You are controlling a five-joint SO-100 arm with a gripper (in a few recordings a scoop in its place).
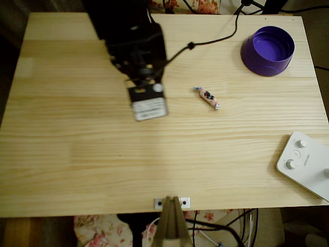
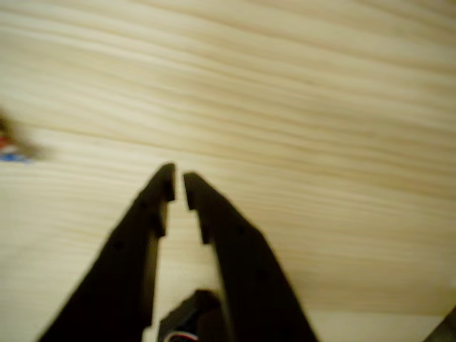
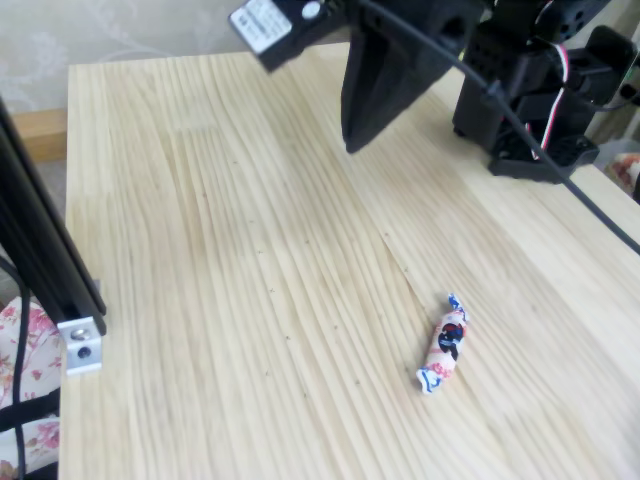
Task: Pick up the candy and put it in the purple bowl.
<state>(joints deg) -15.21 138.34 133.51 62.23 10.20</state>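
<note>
Pink candy (image 1: 207,97) on bare bench (image 1: 77,149), right of my tool (image 2: 179,187) in overhead view, well apart. Long axis diagonal. Purple bowl (image 1: 268,51) further right. Tool nearly closed, holding nothing.

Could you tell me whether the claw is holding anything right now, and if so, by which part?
Nothing is held: the claw is nearly closed on empty air, and the candy lies apart on the table.
</note>
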